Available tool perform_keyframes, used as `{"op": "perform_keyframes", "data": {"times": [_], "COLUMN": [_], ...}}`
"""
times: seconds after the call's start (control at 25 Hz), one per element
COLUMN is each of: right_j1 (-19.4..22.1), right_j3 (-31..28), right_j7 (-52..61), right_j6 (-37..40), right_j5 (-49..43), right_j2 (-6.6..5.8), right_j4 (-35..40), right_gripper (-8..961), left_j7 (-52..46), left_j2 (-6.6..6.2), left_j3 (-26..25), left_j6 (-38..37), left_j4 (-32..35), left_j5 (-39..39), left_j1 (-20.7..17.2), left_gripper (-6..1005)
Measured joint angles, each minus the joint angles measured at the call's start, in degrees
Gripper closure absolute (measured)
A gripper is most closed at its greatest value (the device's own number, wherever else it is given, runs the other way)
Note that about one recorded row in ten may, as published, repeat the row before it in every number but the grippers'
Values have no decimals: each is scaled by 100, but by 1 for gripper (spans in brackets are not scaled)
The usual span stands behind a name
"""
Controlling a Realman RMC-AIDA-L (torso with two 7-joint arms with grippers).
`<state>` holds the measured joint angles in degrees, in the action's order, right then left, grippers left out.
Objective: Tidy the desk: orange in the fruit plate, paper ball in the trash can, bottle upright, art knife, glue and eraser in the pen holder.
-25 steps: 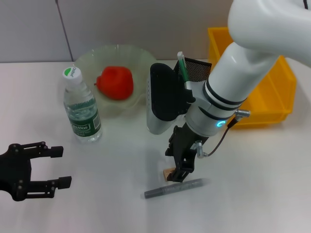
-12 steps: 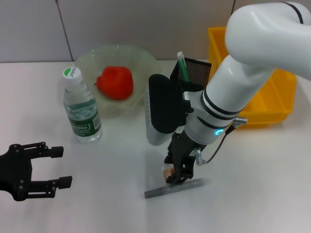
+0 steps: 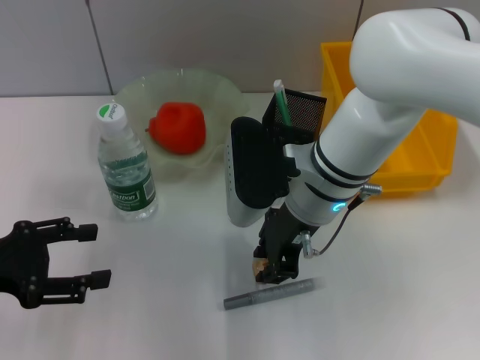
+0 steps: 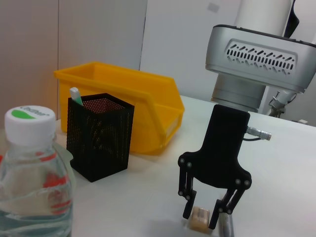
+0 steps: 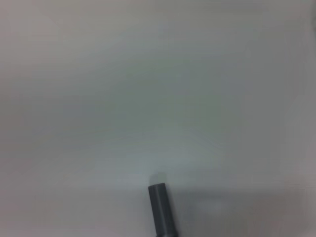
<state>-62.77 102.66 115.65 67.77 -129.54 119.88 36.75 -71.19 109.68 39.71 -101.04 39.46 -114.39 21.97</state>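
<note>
Slippage is the main hazard: my right claw is closing around the eraser near the middle of the surface, touching the grey art knife, which any drag could displace.

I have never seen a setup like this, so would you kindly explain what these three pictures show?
It is a two-armed robot tidying a desk. One picture looks down from its head; the others come from cameras on each wrist. The right tool stands over a tan eraser, fingers either side of it, beside a grey art knife. The left tool waits open, near the robot. The orange lies in the fruit plate, the bottle stands upright, and behind are the pen holder and trash can.
</note>
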Motion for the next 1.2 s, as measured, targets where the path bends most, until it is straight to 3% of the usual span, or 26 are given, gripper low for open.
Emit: {"op": "perform_keyframes", "data": {"times": [0.56,0.84,1.0,1.04,1.12,1.2], "right_j1": [12,23,30,30,40,47], "right_j3": [-7,-285,-1391,-1391,-2236,-2541], "right_j7": [19,266,1106,1106,1583,1915], "right_j6": [-67,57,528,528,844,912], "right_j5": [0,-21,-631,-631,-1232,-1638], "right_j2": [0,-22,-71,-71,-71,-75], "right_j4": [-16,323,1107,1107,1680,1987], "right_gripper": [604,689,702,702,702,703], "left_j7": [-5,-8,-17,-17,-19,-23], "left_j2": [-9,-9,-9,-9,-8,-4], "left_j3": [-44,-90,-90,-90,-89,-87], "left_j6": [-1,-2,-4,-4,-4,-5], "left_j4": [0,0,0,0,0,0], "left_j5": [2,-12,-13,-13,-5,3], "left_j1": [20,27,27,27,27,21], "left_gripper": [199,199,199,199,199,199]}}
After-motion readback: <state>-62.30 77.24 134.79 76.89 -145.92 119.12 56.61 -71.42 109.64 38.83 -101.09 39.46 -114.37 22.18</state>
